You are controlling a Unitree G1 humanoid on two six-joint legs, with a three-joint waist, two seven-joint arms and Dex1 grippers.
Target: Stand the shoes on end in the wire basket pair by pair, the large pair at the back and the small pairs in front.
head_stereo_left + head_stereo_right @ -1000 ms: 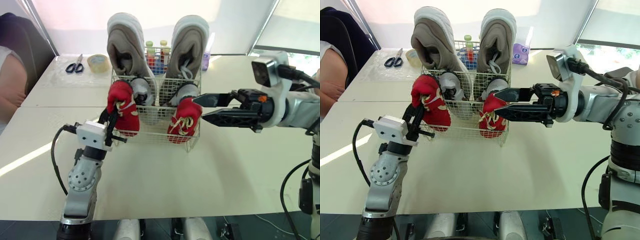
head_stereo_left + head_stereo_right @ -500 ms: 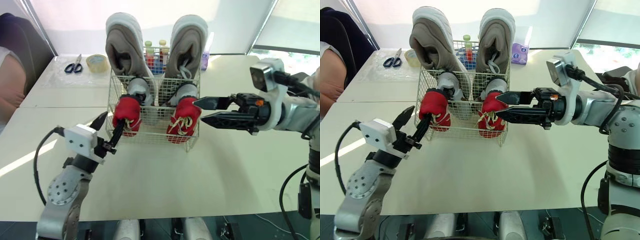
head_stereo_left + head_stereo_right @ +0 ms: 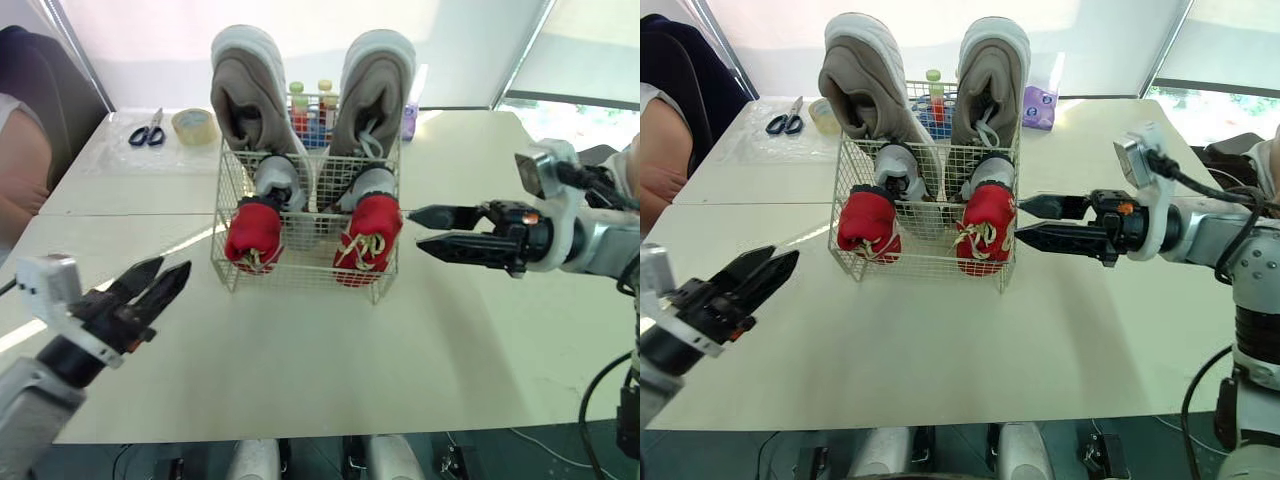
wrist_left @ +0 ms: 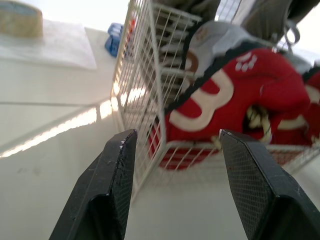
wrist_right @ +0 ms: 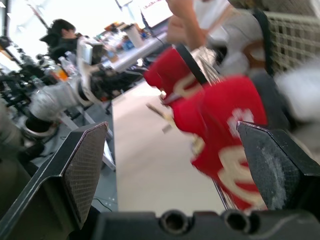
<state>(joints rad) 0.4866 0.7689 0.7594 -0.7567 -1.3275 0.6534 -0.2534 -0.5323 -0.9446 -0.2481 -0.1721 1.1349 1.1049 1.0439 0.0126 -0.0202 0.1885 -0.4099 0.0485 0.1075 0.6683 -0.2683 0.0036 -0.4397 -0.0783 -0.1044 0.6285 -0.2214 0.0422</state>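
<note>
Wire basket [image 3: 305,262] sat mid-table [image 3: 300,360], looked full. Big grey pair [image 3: 245,90] stood on end at back, small grey pair [image 3: 275,180] in middle, red pair [image 3: 253,232] in front. Left gripper [image 3: 172,267] hung well apart from basket, fingers spread, empty. Right gripper [image 3: 415,228] was just beside basket's right front corner, fingers spread, also empty. Red ones looked light, soft, squashy. I'd pinch heel collar, not floppy laces.

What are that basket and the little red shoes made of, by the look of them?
Basket: thin metal wire, probably with a white coating, judging by its fine, stiff, open grid. Red shoes: soft cloth, likely canvas, with a matte surface, cream laces and pale printed markings.
</note>
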